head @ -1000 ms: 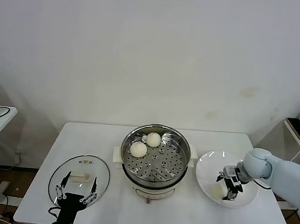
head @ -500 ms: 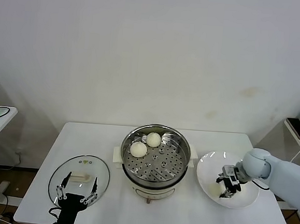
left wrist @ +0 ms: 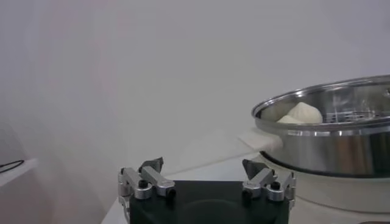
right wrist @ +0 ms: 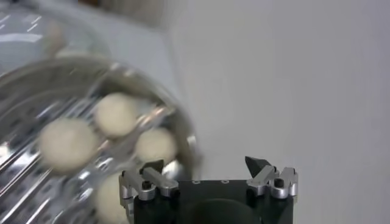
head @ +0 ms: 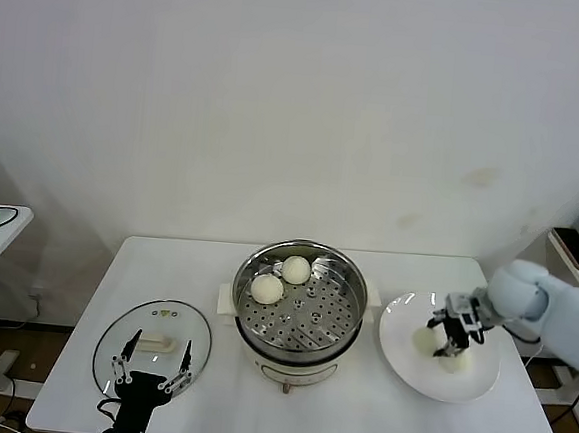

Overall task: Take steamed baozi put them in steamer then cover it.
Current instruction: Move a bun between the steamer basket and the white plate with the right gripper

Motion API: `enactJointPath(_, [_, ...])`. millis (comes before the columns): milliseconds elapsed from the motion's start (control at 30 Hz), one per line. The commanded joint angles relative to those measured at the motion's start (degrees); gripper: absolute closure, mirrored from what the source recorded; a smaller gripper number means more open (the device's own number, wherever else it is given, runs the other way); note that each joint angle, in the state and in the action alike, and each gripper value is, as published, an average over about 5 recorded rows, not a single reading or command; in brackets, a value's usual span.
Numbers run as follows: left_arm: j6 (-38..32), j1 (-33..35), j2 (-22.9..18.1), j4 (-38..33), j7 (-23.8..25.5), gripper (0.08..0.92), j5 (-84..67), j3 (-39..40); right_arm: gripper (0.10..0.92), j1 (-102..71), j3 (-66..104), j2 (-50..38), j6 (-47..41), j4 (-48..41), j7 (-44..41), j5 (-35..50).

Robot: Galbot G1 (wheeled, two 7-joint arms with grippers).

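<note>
Fingers of the right gripper (head: 452, 340) are closed around one steamed baozi (head: 428, 341) above the white plate (head: 399, 351), right of frame centre. Two baozi (head: 268, 288) sit in the steamer (head: 346, 321), centre. Left gripper (head: 147, 376) hangs open, lower left.
</note>
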Motion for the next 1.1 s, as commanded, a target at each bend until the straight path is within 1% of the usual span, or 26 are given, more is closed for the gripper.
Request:
enactJointPath(33, [0.0, 0.0, 0.0, 0.2, 0.0, 0.177, -0.2, 0.0, 0.44, 16.0, -2.1, 4.1, 2.3, 0.0, -0.7, 2.6])
enactJointPath(233, [0.1, 0.3, 0.1, -0.2, 0.0, 0.177, -0.4, -0.2, 0.44, 22.2, -6.1, 11.6, 4.8, 3.3, -0.8, 2.7])
enactJointPath(433, [0.2, 0.7, -0.1, -0.7, -0.1, 0.177, -0.6, -1.0, 0.432, 24.0, -9.2, 18.5, 7.2, 7.9, 0.1, 2.7])
enactJointPath(667, [0.3, 1.0, -0.6, -0.9, -0.1, 0.177, -0.9, -2.2, 0.431, 23.4, -12.0, 24.7, 12.6, 8.8, 1.6, -0.1])
enactJointPath(900, [0.3, 0.9, -1.3, -0.9, -0.1, 0.177, -1.1, -3.2, 0.431, 21.4, -15.8, 29.8, 19.4, 8.1, 3.9, -7.9])
enactJointPath(1100, [0.3, 1.1, -2.0, -0.7, -0.1, 0.177, -1.1, -3.6, 0.431, 18.6, -17.1, 31.1, 24.5, 7.9, 5.9, -13.7])
